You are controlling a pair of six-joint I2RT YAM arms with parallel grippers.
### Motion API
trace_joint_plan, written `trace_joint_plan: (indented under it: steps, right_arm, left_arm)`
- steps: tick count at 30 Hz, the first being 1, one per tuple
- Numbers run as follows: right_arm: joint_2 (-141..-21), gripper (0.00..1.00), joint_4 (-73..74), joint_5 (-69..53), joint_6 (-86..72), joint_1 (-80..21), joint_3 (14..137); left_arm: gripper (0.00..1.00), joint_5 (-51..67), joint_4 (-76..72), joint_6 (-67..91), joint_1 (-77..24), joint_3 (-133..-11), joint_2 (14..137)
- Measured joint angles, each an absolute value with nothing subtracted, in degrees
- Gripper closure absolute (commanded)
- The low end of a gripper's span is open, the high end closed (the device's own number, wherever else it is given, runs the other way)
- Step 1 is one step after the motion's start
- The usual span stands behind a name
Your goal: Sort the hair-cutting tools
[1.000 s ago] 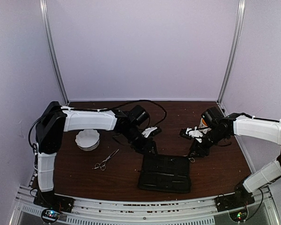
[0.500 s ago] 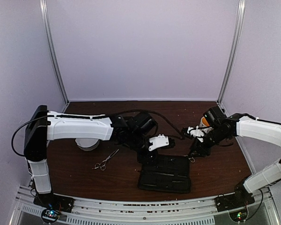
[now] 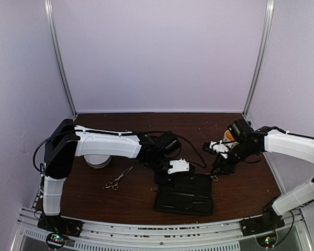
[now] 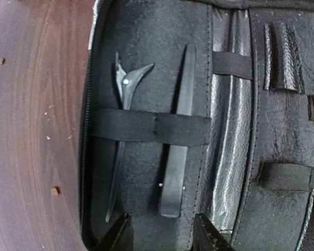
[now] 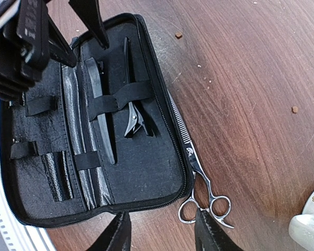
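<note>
Left jaws and right jaws are hanging released; clips (image 4: pixel 186 78) are sitting strapped in the case (image 4: pixel 282 115), so right jaws are probably needing to drop onto the lower-right scissors (image 5: pixel 197 163).

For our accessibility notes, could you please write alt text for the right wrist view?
An open black zip case lies on a brown wooden table, a black hair clip and a narrow black piece tucked under its elastic strap. Silver scissors lie on the table beside the case's right edge, ring handles toward the bottom of the picture.
</note>
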State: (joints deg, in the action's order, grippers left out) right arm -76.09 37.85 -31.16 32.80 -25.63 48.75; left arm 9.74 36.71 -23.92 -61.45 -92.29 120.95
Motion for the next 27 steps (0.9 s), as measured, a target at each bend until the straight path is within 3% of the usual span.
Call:
trace_joint_plan:
  steps: [7, 19, 23, 27]
  right_arm:
    - [-76.2, 0.57, 37.8, -31.2, 32.8, -25.6, 48.8]
    - [-76.6, 0.57, 37.9, -31.2, 32.8, -25.5, 48.8]
    - [-76.9, 0.57, 37.9, -31.2, 32.8, -25.3, 48.8]
    - [-77.1, 0.57, 37.9, -31.3, 32.8, -25.3, 48.8]
  left_arm:
    - [0.67, 11.0, 36.4, -23.9, -61.5, -92.8, 122.4]
    - [0.96, 13.9, 36.2, -23.2, -61.4, -93.4, 124.6]
    - [1.00, 16.4, 38.0, -21.4, -60.9, -94.6, 124.9]
    - [1.00, 26.1, 41.8, -18.4, -59.1, -98.4, 126.8]
